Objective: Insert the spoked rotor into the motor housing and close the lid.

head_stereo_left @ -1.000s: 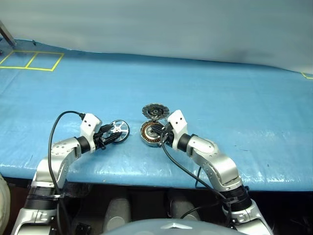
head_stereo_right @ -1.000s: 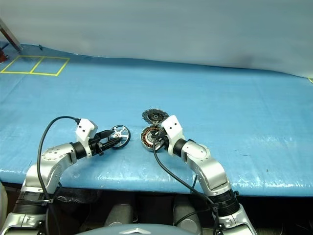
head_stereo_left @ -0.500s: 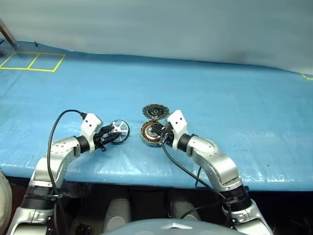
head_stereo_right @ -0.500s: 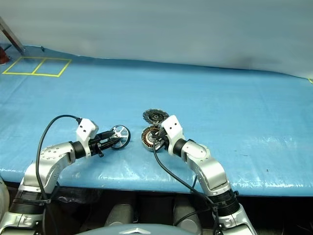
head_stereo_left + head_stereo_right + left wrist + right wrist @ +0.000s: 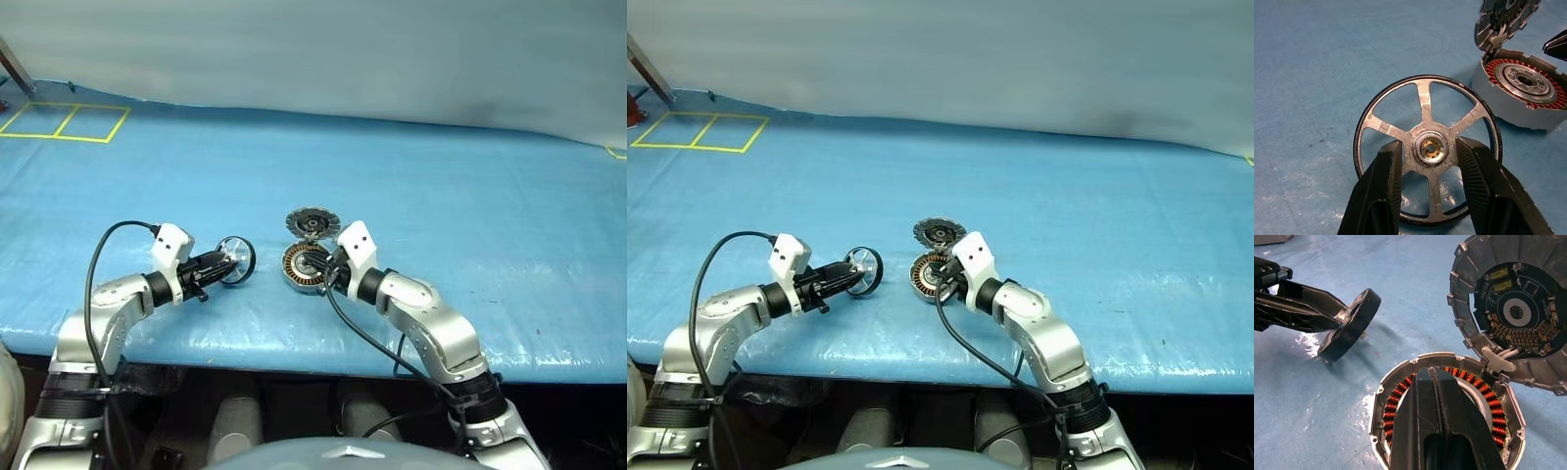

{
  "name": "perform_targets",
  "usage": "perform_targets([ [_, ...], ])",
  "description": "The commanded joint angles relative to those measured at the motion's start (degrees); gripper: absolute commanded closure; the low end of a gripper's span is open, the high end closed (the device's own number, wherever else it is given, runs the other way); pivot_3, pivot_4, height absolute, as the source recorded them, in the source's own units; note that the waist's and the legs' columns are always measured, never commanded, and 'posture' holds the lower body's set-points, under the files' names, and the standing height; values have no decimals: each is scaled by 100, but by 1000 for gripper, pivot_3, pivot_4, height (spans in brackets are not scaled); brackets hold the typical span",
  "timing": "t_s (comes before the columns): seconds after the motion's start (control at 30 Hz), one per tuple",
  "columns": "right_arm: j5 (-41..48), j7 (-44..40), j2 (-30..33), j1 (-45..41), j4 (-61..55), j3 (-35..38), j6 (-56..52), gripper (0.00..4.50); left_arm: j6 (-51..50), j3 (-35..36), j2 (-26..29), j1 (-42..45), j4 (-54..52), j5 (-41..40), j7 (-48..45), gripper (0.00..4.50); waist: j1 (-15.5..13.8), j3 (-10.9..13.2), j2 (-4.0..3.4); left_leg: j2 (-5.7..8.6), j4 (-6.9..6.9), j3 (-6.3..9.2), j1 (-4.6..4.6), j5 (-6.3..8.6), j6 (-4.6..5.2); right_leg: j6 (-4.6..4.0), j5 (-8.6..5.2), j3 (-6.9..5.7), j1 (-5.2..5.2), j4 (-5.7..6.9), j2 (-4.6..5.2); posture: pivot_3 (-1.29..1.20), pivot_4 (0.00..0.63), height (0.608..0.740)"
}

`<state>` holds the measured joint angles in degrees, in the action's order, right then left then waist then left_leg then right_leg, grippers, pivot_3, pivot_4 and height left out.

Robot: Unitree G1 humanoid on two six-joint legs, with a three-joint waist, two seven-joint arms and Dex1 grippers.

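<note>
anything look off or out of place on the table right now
Nothing looks damaged or spilled. The spoked rotor is tipped up on edge in the left gripper rather than lying flat. The lid stands open behind the motor housing, where the shut right gripper rests over the windings.

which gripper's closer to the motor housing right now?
Right. The right gripper sits shut directly over the motor housing, on its windings. The left gripper is off to the housing's left, its jaws around the spoked rotor.
</note>
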<state>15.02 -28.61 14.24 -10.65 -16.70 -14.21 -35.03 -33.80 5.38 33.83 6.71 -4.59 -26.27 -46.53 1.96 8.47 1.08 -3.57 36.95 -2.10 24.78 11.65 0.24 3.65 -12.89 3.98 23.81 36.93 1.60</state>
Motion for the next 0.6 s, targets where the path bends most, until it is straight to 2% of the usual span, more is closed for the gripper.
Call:
perform_targets([
  [0.03,223,-179,147,158,-389,298,188,4500,-290,197,33,38,-374,-496,-228,2795,0,1,2,0,0,0,6,0,0,2,-1,0,-1,0,0,0,150,740],
  [0.6,434,-452,408,782,-771,451,443,4500,-474,-316,500,779,-393,-548,-1032,2795,-5,8,9,-2,2,2,19,0,0,11,-8,1,1,1,-7,0,150,740],
])
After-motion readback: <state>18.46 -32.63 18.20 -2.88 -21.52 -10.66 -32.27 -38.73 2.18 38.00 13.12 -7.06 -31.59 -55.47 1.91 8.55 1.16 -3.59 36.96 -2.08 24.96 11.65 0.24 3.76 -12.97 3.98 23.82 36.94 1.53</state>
